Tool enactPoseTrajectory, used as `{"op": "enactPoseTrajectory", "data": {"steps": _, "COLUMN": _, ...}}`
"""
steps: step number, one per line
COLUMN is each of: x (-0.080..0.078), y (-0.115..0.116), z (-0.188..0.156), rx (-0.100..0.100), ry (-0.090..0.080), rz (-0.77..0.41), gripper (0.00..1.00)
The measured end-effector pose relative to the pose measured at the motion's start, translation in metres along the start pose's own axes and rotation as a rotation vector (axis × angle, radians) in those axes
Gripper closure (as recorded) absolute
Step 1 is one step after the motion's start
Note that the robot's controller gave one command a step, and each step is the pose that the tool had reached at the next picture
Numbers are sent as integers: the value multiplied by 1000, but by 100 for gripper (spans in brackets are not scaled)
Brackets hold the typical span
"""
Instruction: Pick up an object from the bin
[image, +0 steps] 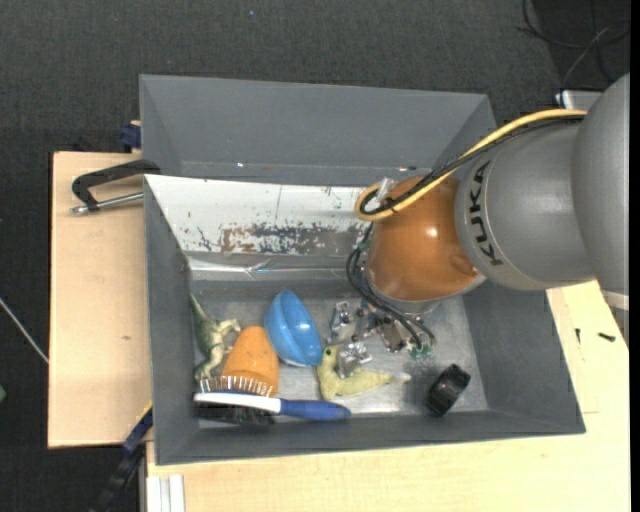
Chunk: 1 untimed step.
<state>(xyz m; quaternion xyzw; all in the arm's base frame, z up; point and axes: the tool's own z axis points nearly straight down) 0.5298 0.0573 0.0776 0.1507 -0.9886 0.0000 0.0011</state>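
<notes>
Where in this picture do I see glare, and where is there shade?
Camera view: strong white glare streaks the bin's back wall; camera view: a soft highlight sits on the orange cover and a faint sheen on the blue shell; camera view: the claw looks dim, seemingly in the arm's shade.

claw (350, 348) between shell (293, 328) and cap (447, 389)

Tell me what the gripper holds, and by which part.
Cannot be told. The gripper sits over the left end of the pale yellow thing, but no hold shows.
</notes>
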Motion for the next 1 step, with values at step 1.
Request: {"op": "enactPoseTrajectory", "data": {"steps": 1, "x": 10, "y": -12, "z": -135, "rx": 3, "ry": -16, "rz": -46, "gripper": 100}}
